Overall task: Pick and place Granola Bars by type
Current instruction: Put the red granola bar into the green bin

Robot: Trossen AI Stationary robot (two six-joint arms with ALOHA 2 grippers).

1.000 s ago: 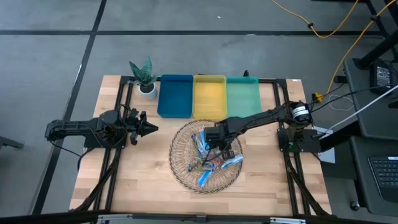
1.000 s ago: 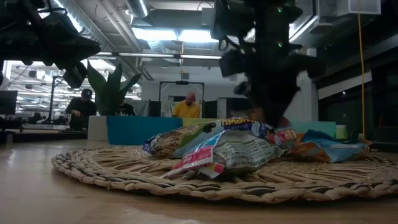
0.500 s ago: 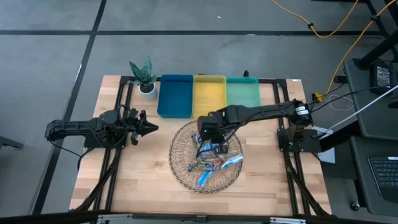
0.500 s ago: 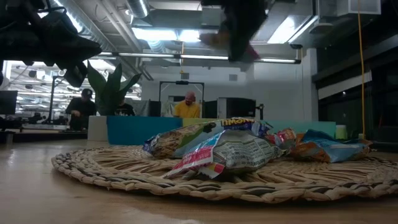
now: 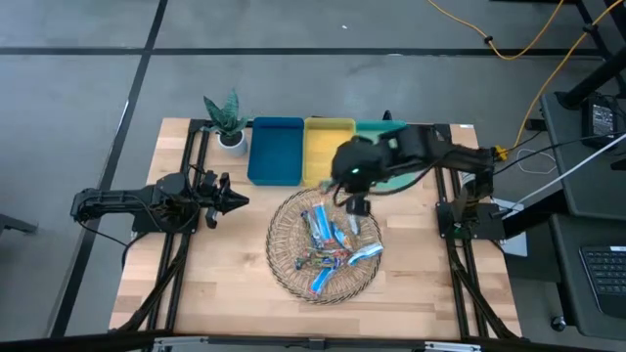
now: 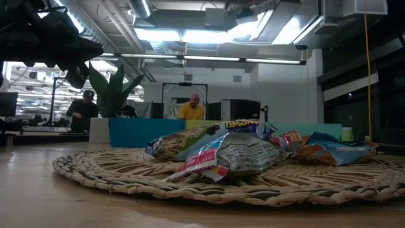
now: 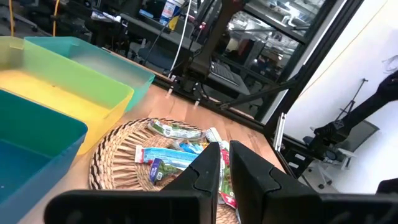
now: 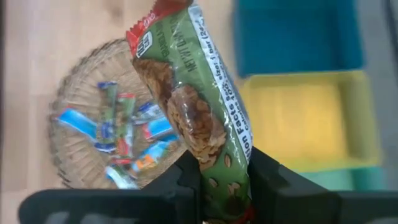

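At the far left of the high view, the left pincer (image 5: 233,201) hangs over the bare left part of the pale wooden surface (image 5: 225,284), its two dark fingers (image 7: 208,163) clenched together on nothing. Just above it in the frame stands a small potted green plant (image 5: 226,117).

Along the upper centre sits a row of three rectangular plastic trays, touching side by side: blue (image 5: 275,149), yellow (image 5: 329,147), and green (image 5: 380,140). Below them lies a round woven wicker mat (image 5: 284,262) carrying a loose heap of shiny wrapped granola bars (image 5: 328,246) in blue, silvery and multicoloured wrappers, pointing every which way.

Right of centre, the right pincer (image 5: 357,203) hovers above the mat's upper edge, just below the yellow and green trays. It grasps one green-and-red wrapped granola bar (image 8: 193,93) by one end; the bar's long axis runs straight out from the fingers, its red end farthest from them.
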